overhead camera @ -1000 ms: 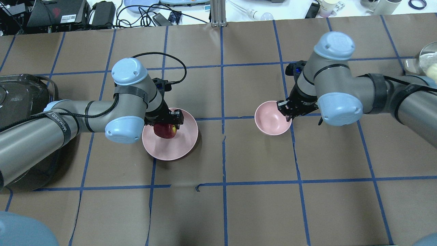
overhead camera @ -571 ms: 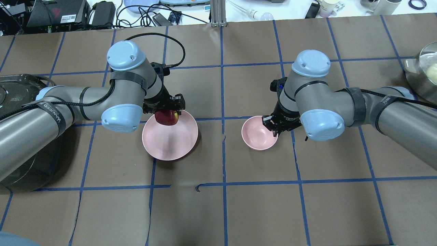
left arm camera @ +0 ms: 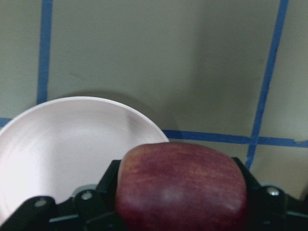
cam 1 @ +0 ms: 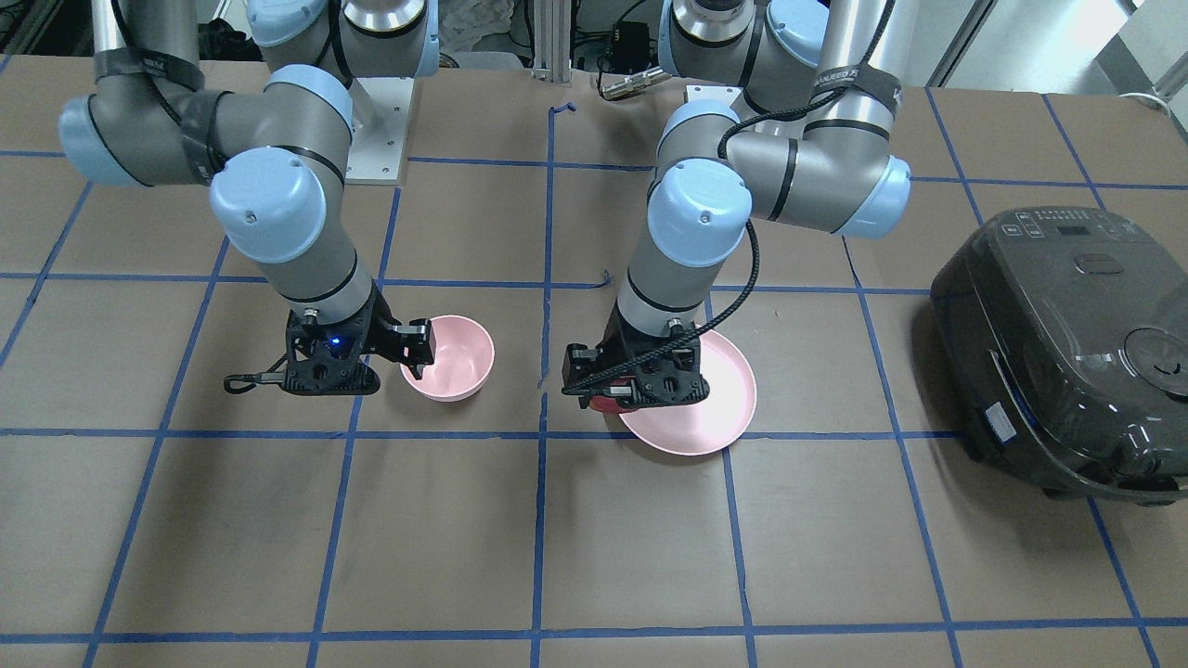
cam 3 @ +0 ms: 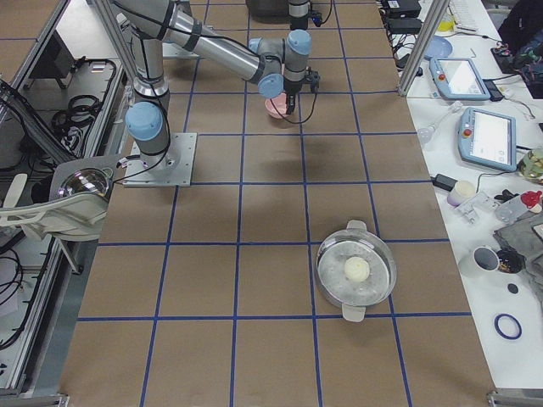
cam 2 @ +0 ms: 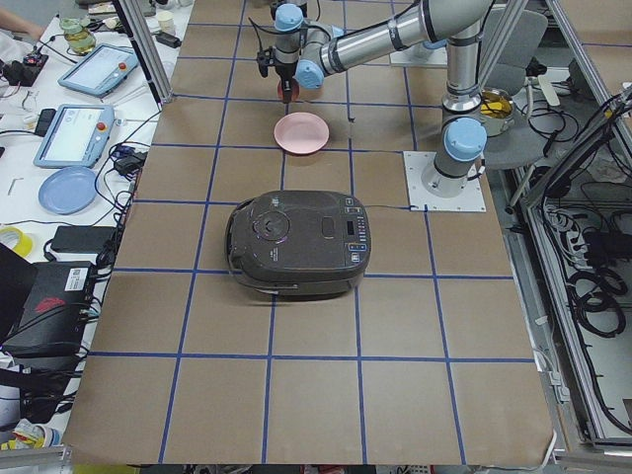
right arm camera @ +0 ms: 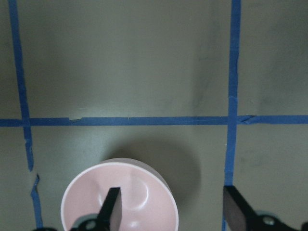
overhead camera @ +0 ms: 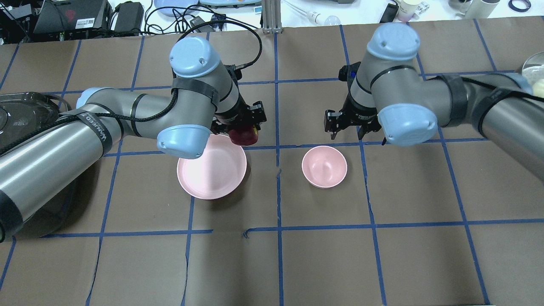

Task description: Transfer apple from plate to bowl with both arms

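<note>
My left gripper (overhead camera: pixel 243 132) is shut on the dark red apple (overhead camera: pixel 242 136) and holds it in the air above the far right edge of the pale pink plate (overhead camera: pixel 204 178). The left wrist view shows the apple (left arm camera: pixel 180 185) between the fingers, with the plate (left arm camera: pixel 62 139) below. The small pink bowl (overhead camera: pixel 324 166) stands empty to the plate's right. My right gripper (overhead camera: pixel 346 127) is open and empty, raised over the bowl's far right side. In the right wrist view one finger (right arm camera: pixel 112 209) hangs over the bowl (right arm camera: pixel 144 197).
A black rice cooker (cam 1: pixel 1058 343) stands at the table's left end, beyond the plate. A steel pot (cam 3: pixel 356 271) with a pale ball in it sits at the right end. Blue tape lines grid the brown table. Cables and devices lie past the far edge.
My left gripper lifted the apple off the plate and carried it away and right. My right gripper pulled the bowl left and nearer, then let go of its rim and rose.
</note>
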You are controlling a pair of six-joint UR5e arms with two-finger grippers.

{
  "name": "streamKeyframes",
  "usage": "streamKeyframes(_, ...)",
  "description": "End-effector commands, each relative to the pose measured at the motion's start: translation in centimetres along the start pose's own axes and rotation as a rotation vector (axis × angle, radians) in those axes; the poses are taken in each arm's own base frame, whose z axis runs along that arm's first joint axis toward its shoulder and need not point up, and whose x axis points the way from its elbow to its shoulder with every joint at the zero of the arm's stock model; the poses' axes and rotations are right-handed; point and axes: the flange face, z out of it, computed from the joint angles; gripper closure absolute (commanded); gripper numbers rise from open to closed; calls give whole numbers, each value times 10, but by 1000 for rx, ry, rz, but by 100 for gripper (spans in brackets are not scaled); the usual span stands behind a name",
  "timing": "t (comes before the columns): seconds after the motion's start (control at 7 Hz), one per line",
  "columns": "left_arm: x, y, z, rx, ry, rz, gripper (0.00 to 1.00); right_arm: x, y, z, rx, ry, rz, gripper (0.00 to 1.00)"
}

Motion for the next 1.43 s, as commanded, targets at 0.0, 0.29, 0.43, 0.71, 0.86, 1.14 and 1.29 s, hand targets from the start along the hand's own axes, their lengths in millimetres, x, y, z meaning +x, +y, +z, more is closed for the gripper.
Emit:
streamKeyframes(0.0,52,28,14,24,35,-22,81,-4,-1,-93,-38,50,3,0)
streamKeyframes(0.29,113,73,42,55,89,-22,88,-2,19,-179,-20,100,2,0)
streamKeyframes(0.43,135,89,50,56,104,-34,88,-5,21,-203,-12,96,0,0)
streamKeyframes(0.71,165,118,63,40,93,-10,79,-9,18,-235,62,73,-4,0)
streamKeyframes(0.86,167,126,71,28,80,2,60,-9,18,-236,65,73,-6,0)
streamKeyframes(1.14,165,121,79,51,42,12,15,-9,18,-236,65,73,-4,0)
streamKeyframes(1.29,164,120,78,57,38,12,10,-9,17,-236,67,72,-4,0)
